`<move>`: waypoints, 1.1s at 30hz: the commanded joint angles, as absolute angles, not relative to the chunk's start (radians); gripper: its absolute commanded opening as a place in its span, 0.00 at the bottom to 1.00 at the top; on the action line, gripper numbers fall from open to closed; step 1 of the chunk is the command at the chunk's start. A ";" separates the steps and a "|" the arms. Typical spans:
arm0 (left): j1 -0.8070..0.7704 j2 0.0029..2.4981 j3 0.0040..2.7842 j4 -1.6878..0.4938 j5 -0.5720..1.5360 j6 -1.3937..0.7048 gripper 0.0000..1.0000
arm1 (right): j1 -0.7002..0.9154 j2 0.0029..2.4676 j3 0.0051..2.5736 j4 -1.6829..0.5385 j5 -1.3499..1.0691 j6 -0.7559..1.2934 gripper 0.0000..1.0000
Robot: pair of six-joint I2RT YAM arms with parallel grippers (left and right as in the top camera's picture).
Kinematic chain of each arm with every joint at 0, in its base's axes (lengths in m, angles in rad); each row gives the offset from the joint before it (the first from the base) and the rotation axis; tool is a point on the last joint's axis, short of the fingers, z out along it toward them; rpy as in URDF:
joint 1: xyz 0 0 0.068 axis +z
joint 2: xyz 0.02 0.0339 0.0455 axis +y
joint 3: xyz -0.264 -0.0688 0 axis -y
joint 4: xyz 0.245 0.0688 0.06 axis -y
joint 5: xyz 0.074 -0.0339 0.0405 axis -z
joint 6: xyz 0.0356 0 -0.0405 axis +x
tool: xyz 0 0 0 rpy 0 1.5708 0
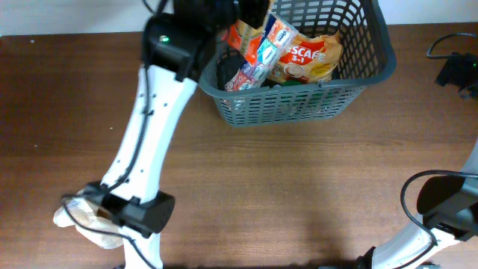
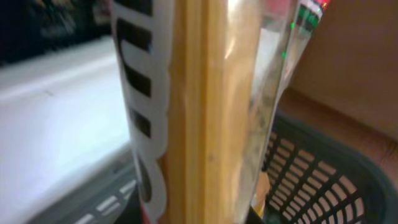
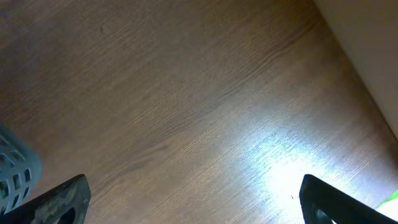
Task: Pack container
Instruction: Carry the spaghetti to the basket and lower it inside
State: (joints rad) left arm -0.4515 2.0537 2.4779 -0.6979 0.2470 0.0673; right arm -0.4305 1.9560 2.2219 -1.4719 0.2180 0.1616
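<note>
Grey plastic makes up the shopping basket (image 1: 377,56). It sits at the far side of the wooden table (image 1: 299,187).

Your left gripper (image 1: 237,15) is up over the basket's left side. In its wrist camera a packet of spaghetti (image 2: 205,112) fills the view. It stands up tall, and the basket's wall is just under it. The packet hides most of the fingers, but they pinch it.

Inside the basket lie a yellow coffee-mix bag (image 1: 310,56) and a long blue and white packet (image 1: 261,52) that leans toward the basket's left side. You cannot tell if that long packet is the spaghetti.

Your right gripper (image 3: 199,208) is beside the basket, high over bare wood. Its two fingers are spread wide with nothing between them.

The step in hand seems to be putting the spaghetti in. Next, lower it until it rests on the bags in the basket. Tip it flat, because it is long. Then let go and lift straight up, clear of the rim.
</note>
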 commanded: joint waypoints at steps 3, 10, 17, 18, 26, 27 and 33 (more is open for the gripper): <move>-0.456 2.129 2.494 -0.666 0.242 0.083 0.02 | -0.432 1.953 2.216 -1.471 0.220 0.174 0.99; -0.458 2.216 2.494 -0.694 0.249 0.082 0.02 | -0.432 1.953 2.216 -1.471 0.220 0.174 0.99; -0.457 2.246 2.493 -0.778 0.242 0.083 0.38 | -0.432 1.953 2.216 -1.471 0.220 0.174 0.99; -0.457 2.247 2.493 -0.791 0.239 0.083 0.47 | -0.432 1.953 2.216 -1.471 0.220 0.174 0.99; -0.431 2.246 2.506 -0.833 0.214 0.083 0.99 | -0.432 1.953 2.216 -1.471 0.220 0.174 0.99; -0.421 2.241 2.523 -0.834 0.214 0.083 0.99 | -0.432 1.953 2.216 -1.471 0.220 0.174 0.99; -0.360 2.179 2.595 -0.875 0.213 0.083 0.99 | -0.432 1.953 2.216 -1.471 0.220 0.174 0.99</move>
State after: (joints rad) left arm -0.4076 2.2681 2.5355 -0.8536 0.2279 0.0776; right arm -0.4305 1.9560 2.2219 -1.4719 0.2180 0.1616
